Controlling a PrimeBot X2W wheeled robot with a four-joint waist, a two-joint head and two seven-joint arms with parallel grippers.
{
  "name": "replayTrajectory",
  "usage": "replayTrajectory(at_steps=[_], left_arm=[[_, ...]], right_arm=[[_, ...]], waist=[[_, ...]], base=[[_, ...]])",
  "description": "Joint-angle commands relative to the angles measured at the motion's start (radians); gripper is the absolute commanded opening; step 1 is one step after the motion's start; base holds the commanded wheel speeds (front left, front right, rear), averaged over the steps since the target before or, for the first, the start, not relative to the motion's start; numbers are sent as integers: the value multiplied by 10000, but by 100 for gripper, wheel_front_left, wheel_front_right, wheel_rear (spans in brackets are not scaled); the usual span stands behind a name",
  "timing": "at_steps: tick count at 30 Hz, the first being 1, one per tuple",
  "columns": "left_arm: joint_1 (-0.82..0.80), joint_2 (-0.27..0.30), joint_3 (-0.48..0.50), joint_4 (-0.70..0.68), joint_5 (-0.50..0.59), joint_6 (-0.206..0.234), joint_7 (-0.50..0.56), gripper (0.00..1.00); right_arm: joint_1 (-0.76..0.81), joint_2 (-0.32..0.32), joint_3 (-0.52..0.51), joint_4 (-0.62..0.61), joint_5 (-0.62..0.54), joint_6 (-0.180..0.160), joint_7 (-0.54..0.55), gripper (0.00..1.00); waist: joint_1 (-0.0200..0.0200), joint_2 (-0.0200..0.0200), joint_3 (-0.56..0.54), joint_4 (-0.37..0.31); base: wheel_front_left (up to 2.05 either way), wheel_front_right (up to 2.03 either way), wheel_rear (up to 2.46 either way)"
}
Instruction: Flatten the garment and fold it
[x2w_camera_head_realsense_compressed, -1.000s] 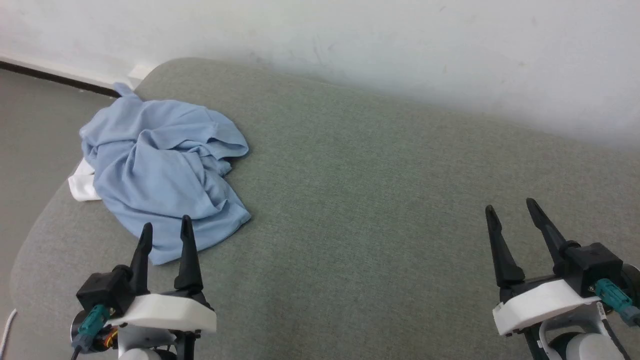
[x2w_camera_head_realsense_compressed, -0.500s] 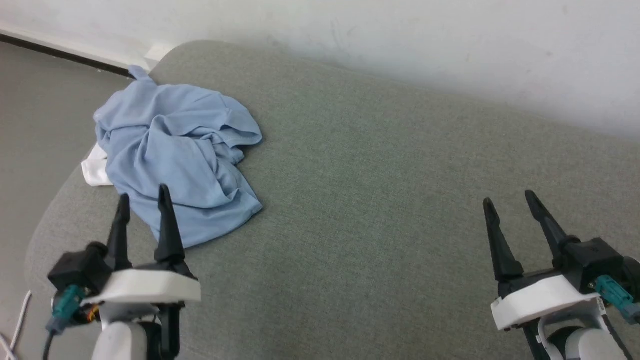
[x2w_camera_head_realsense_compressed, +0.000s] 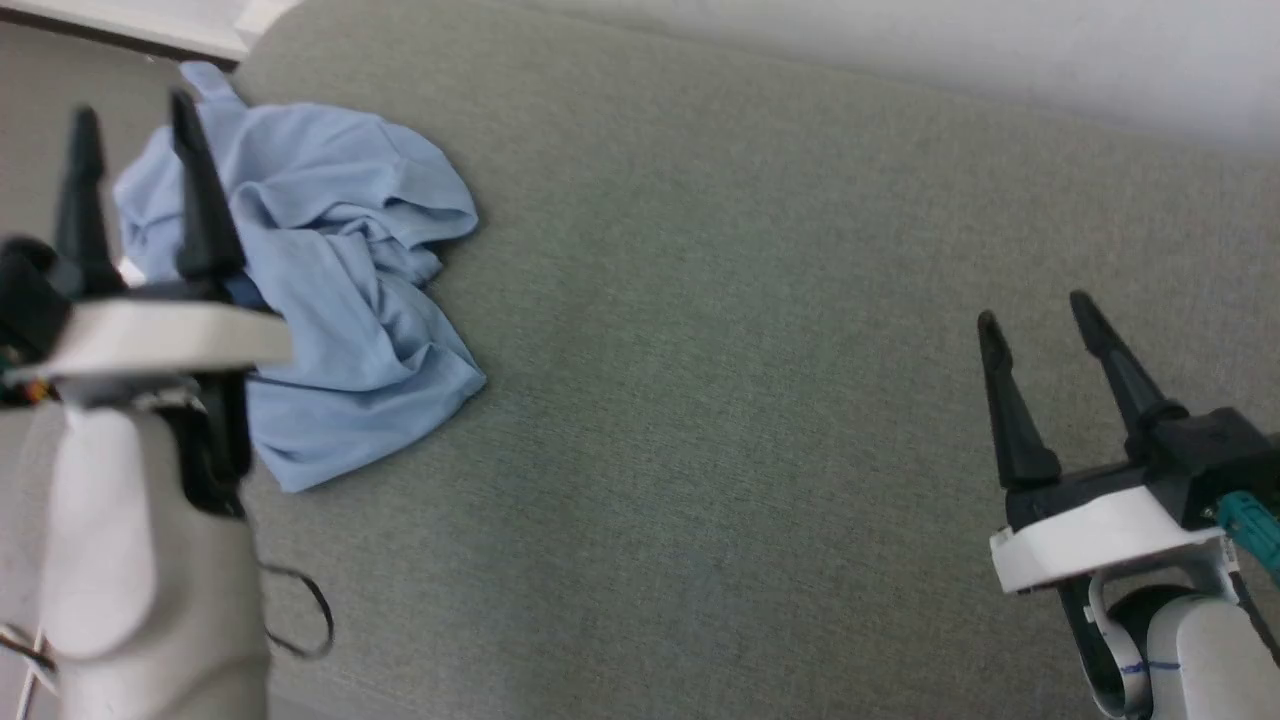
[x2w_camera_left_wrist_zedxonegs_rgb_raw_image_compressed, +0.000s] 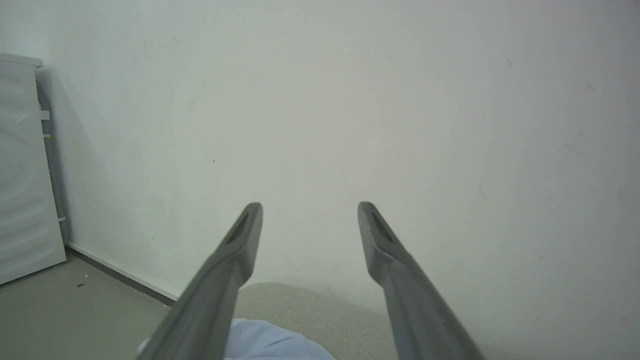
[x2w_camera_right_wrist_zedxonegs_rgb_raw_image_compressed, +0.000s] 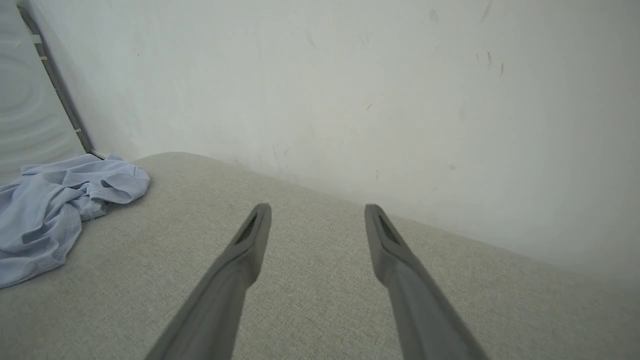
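The garment (x2w_camera_head_realsense_compressed: 340, 290), a light blue shirt, lies crumpled in a heap at the far left end of the grey-green cushioned surface (x2w_camera_head_realsense_compressed: 750, 400). Its folds also show at the left of the right wrist view (x2w_camera_right_wrist_zedxonegs_rgb_raw_image_compressed: 55, 210), and a small part peeks in at the bottom of the left wrist view (x2w_camera_left_wrist_zedxonegs_rgb_raw_image_compressed: 270, 345). My left gripper (x2w_camera_head_realsense_compressed: 135, 105) is raised over the garment's left side, open with nothing between its fingers, and its arm hides part of the cloth. My right gripper (x2w_camera_head_realsense_compressed: 1035, 310) hovers open and empty over the bare surface at the right.
A white wall (x2w_camera_head_realsense_compressed: 1000, 50) runs along the far edge of the surface. Grey floor (x2w_camera_head_realsense_compressed: 40, 120) lies beyond the rounded left end. A white appliance (x2w_camera_left_wrist_zedxonegs_rgb_raw_image_compressed: 22, 170) stands on the floor by the wall at the left. A thin dark cable (x2w_camera_head_realsense_compressed: 300, 610) loops by my left arm.
The head camera has tilted down and the whole picture shifted. My left arm has risen and moved to the left, over the garment's left side. The right gripper has moved a little, still open.
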Motion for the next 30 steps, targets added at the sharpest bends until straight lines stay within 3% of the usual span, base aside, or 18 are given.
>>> replayTrajectory(at_steps=[1, 7, 12, 19, 27, 28, 30], left_arm=[[-829, 406, 103, 541, 80, -81, -78, 100], [-2520, 1408, 236, 2266, -119, -219, 1028, 100], [-3670, 2259, 391, 4514, -684, -419, 2806, 100], [-3987, 2622, 650, 7262, -1694, -550, 5407, 100], [-3999, 2564, 225, 8828, -2050, -619, 8414, 100], [-4010, 2568, 143, 8899, -2065, -630, 8709, 90], [-4013, 2622, 6, 8880, -2049, -646, 8904, 0]], right_arm=[[-300, 14, 28, -174, -93, -7, 38, 100], [-724, 15, 143, -370, -252, -7, 124, 100], [-1133, 17, 250, -416, -266, -7, 98, 100], [-1395, 17, 384, -224, -164, -7, 0, 100], [-1463, 17, 535, -88, -77, -7, 25, 100], [-1482, 17, 559, -78, -72, -7, 22, 100], [-1514, 17, 608, -42, -32, -7, -1, 100]], waist=[[-2, 0, 869, -414], [-2, 0, 1673, -684], [-2, 0, 2343, -945], [-2, 0, 2705, -1241], [-2, 0, 2676, -1211], [-2, 0, 2653, -1198], [-2, 0, 2578, -1179]], base=[[0, 0, 0], [0, 0, 0], [0, 0, 0], [0, 0, 0], [0, 0, 0], [0, 0, 0], [0, 0, 0]])
